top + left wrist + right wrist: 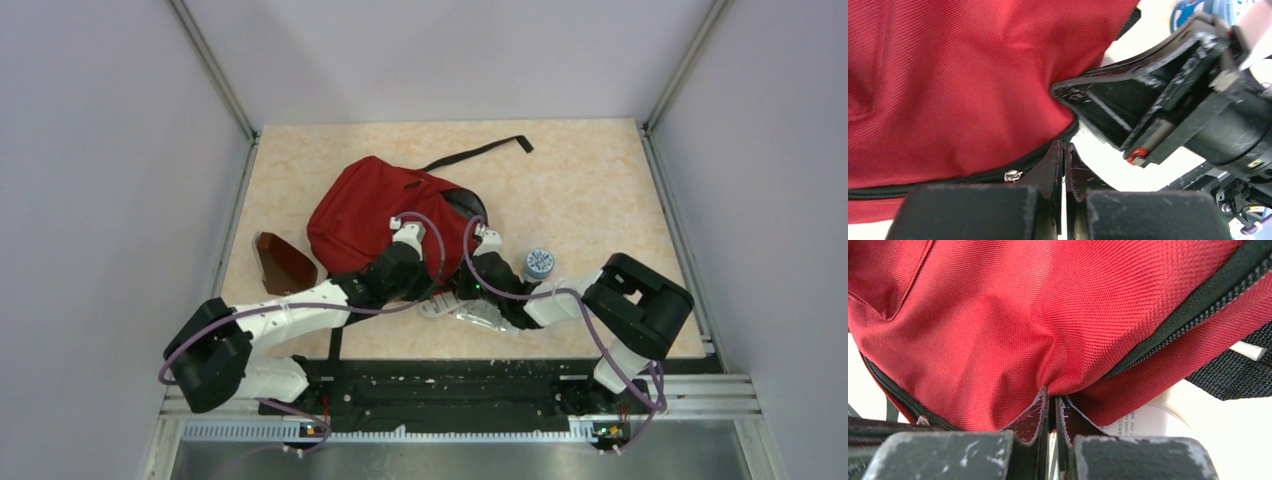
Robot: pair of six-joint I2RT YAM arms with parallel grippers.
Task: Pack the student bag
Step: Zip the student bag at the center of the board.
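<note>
Far left on the table: small brown pouch, just beside the student bag but apart from it. Bag lying mid-table, left of centre, black strap trailing toward the far edge. At the bag's near right edge: left gripper, jaws pressed together against the black zipper seam, possibly nipping the edge, hard to tell from the wrist view. Just right of it: right gripper, clamped tight on a pucker of red bag fabric. Further right: bottle with bluish cap, upright, near the right arm.
</note>
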